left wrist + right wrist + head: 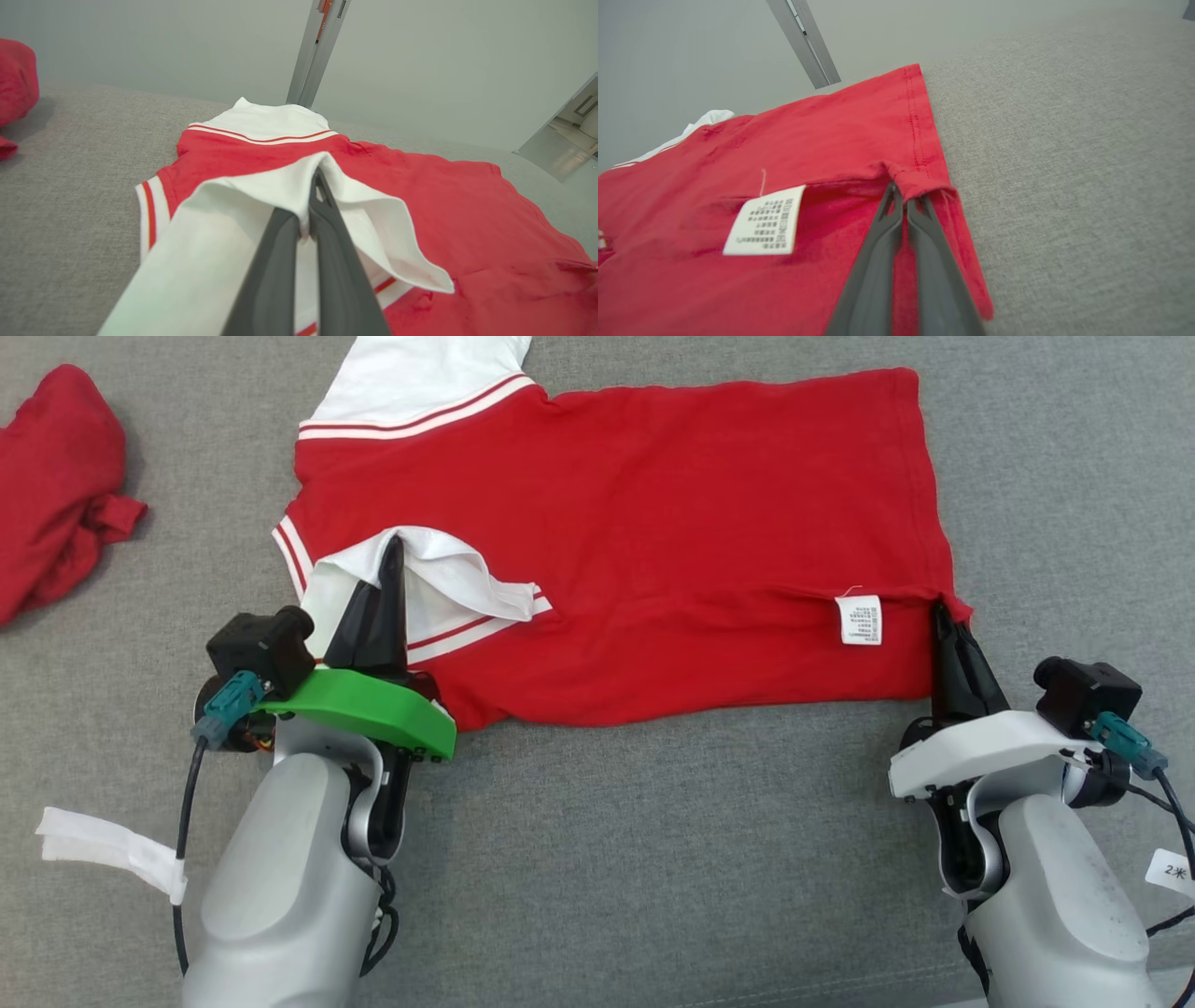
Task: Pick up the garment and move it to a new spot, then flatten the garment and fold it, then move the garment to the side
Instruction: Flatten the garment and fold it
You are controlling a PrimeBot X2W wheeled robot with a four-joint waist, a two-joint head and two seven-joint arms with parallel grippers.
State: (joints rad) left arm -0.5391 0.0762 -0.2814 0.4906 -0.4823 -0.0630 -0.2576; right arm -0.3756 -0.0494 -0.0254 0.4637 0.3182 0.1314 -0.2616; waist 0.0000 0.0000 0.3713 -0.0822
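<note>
care label (859, 620) showing unreadable tiny print | left gripper (395, 545) pinching white sleeve (457, 581) of garment (653, 523) | right gripper (941, 612) clamping red hem corner (954, 601)

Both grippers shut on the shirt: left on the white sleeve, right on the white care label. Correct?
Not quite. The right gripper is shut on the red hem corner, not the care label, which lies apart from its fingers; the right wrist view shows it. The left gripper is shut on the white sleeve of the shirt.
</note>
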